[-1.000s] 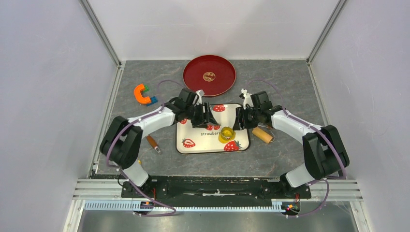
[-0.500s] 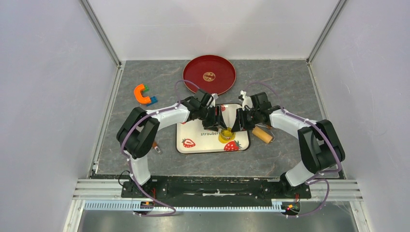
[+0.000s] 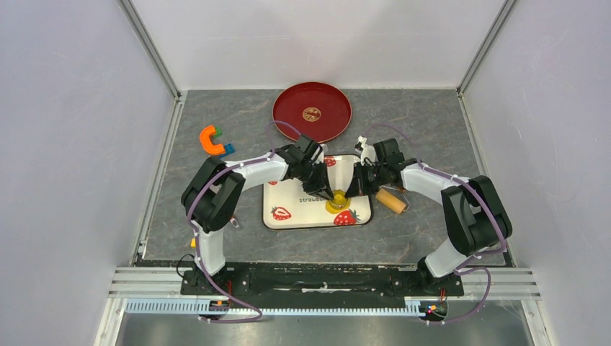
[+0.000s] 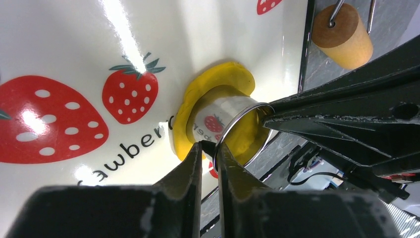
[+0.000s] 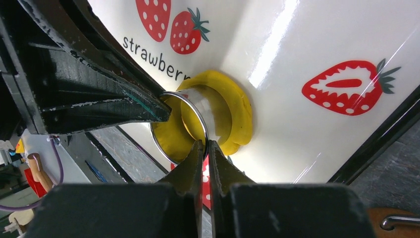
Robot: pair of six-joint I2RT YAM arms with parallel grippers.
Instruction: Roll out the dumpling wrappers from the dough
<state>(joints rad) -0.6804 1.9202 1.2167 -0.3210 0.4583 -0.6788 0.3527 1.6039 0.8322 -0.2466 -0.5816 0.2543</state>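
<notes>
Wrapper: the wrapper (image 4: 243, 138) is the yellow dough inside the ring (image 4: 233, 106), flat on the tray (image 4: 74, 49). It sits between my two grippers, just beyond each set of tips. Most of it is hidden by the ring's wall.
Ring: a shiny metal band standing upright in the dough at the tray's near right part.
Scrap: the scrap (image 4: 225, 77) is a yellow collar of dough touching the ring's outer wall on the far and left sides.
Left jaws: my left gripper (image 4: 209, 147) is clenched on the ring's rim, one finger inside the band and one outside, on the ring's left side.
Right jaws: my right gripper (image 5: 205, 145) is clenched on the rim from the opposite side, the thin wall pinched between both tips.
Jaws to each other: the tips come close across the ring without touching.
Tray: white with red strawberries and lettering, in the middle of the table.
Roller: the wooden roller (image 3: 393, 200) lies off the tray, just beside its right edge.
Plate: the red plate (image 3: 312, 112) sits beyond the tray, apart from the dough.
</notes>
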